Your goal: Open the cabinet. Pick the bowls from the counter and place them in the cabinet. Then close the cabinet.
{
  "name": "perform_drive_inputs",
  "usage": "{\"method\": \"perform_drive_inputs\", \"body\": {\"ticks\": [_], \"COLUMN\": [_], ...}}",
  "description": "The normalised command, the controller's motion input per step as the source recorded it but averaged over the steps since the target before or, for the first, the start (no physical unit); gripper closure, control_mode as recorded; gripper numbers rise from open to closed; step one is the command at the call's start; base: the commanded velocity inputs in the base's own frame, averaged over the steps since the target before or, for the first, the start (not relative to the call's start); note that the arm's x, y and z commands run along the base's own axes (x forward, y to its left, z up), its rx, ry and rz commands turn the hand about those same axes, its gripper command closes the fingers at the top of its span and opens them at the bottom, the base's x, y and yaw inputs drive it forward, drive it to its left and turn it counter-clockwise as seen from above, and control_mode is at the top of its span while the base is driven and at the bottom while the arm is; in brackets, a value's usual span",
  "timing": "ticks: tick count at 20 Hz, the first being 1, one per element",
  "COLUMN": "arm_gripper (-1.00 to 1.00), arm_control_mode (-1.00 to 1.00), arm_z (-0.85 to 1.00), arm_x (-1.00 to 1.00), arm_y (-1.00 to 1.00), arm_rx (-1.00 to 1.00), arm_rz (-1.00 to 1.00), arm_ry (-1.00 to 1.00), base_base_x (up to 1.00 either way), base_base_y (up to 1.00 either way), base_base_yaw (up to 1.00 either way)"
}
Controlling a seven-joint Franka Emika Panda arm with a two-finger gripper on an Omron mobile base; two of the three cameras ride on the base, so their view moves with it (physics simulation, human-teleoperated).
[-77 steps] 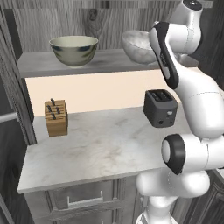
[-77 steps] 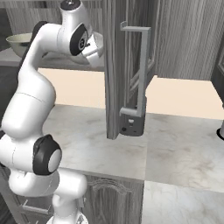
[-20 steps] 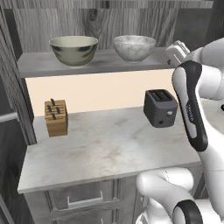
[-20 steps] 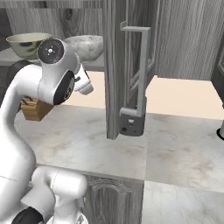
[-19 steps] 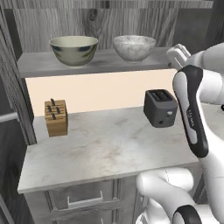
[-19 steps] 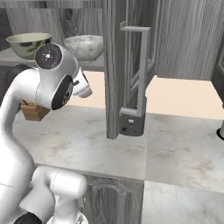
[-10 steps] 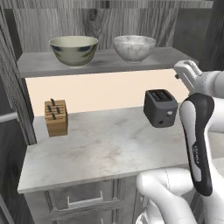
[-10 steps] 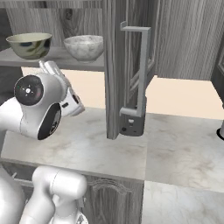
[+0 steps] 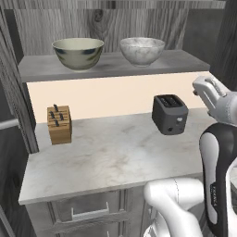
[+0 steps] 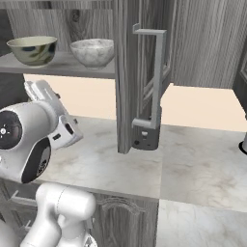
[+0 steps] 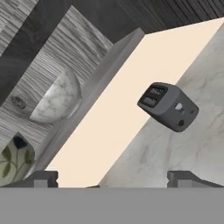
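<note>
Both bowls stand side by side on the grey shelf (image 9: 115,67) of the open cabinet: the beige-olive bowl (image 9: 77,53) (image 10: 32,49) on the left, the white-grey marbled bowl (image 9: 142,50) (image 10: 92,52) on the right. My gripper (image 9: 202,86) (image 10: 34,87) hangs open and empty below and to the right of the shelf, over the counter (image 9: 115,157). In the hand view its fingertips (image 11: 42,177) stand wide apart, and the marbled bowl (image 11: 59,98) and olive bowl (image 11: 15,159) sit off to the left. The right cabinet door (image 10: 128,72) juts out open, its bar handle (image 10: 157,77) facing me.
A dark toaster (image 9: 170,113) (image 11: 168,106) stands on the counter under the shelf's right end, close to my hand. A wooden knife block (image 9: 59,124) sits at the counter's left. The open left door (image 9: 16,102) borders the left side. Drawer fronts (image 9: 88,210) lie below.
My arm has pulled back from the shelf and sunk down to the right, with the jaws open. Both bowls have stayed on the shelf.
</note>
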Motion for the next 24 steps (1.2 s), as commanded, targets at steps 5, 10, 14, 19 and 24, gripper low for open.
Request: {"method": "perform_drive_inputs", "body": {"ticks": [5, 10, 14, 19, 24], "arm_gripper": [-1.0, -1.0, -1.0, -1.0, -1.0], "arm_control_mode": [-1.0, -1.0, -1.0, -1.0, -1.0], "arm_z": [0.17, 0.17, 0.11, 0.01, 0.0], "arm_x": [-0.24, -0.24, -0.28, -0.21, 0.0], "arm_y": [0.05, -0.03, -0.06, 0.0, -0.28], "arm_rx": [0.0, 0.0, 0.0, 0.0, 0.01], "arm_rz": [-0.01, 0.0, 0.0, 0.0, 0.0], "arm_ry": [0.0, 0.0, -0.01, -0.06, -0.05], "base_base_x": [0.0, 0.0, 0.0, 0.0, 0.0], "base_base_y": [0.0, 0.0, 0.0, 0.0, 0.0], "base_base_yaw": [0.0, 0.0, 0.0, 0.0, 0.0]}}
